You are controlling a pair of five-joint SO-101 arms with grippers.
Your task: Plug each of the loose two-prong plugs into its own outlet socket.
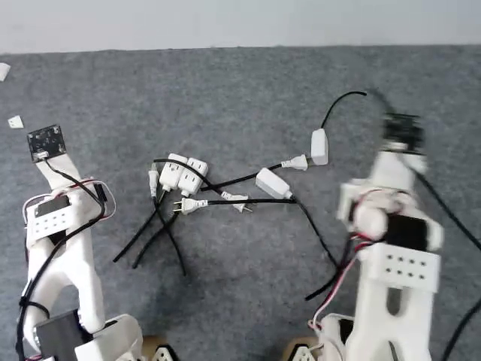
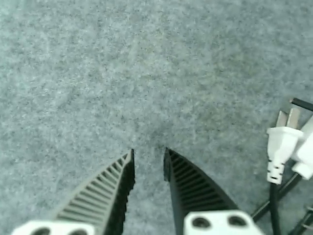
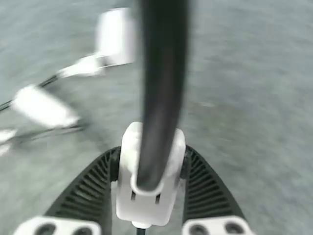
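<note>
right gripper [image 3: 151, 151] clamped on a white socket [image 3: 146, 196]; left gripper [image 2: 149, 151] hangs slightly apart over the worktop [image 2: 122, 73], a plug [image 2: 281, 142] nearby.

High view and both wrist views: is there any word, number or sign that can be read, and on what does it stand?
None can be read. The white socket in the right gripper bears two slots but no print; the white plug and the black board on an arm carry no legible marks.
</note>
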